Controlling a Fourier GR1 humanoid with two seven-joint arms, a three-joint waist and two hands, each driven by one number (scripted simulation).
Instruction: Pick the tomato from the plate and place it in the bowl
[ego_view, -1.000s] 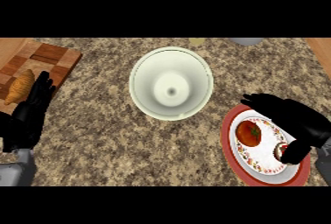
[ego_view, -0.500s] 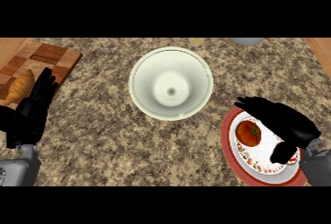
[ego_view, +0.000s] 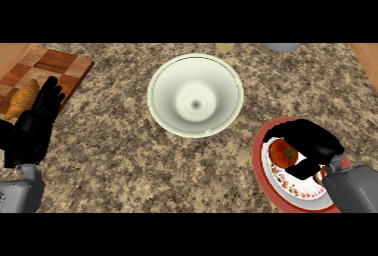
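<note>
Right hand (ego_view: 308, 144) curled over tomato (ego_view: 283, 152) on plate (ego_view: 260, 159).

A speckled brown granite counter (ego_view: 140, 165) is seen from steeply above. A pale, cream-coloured bowl (ego_view: 196, 95) is set near its middle, and a red-rimmed plate (ego_view: 260, 165) is placed at the lower right, close to the bowl but apart from it. A checkered wooden cutting board (ego_view: 52, 67) (partly cut off by the frame) is laid at the upper left corner.
</note>
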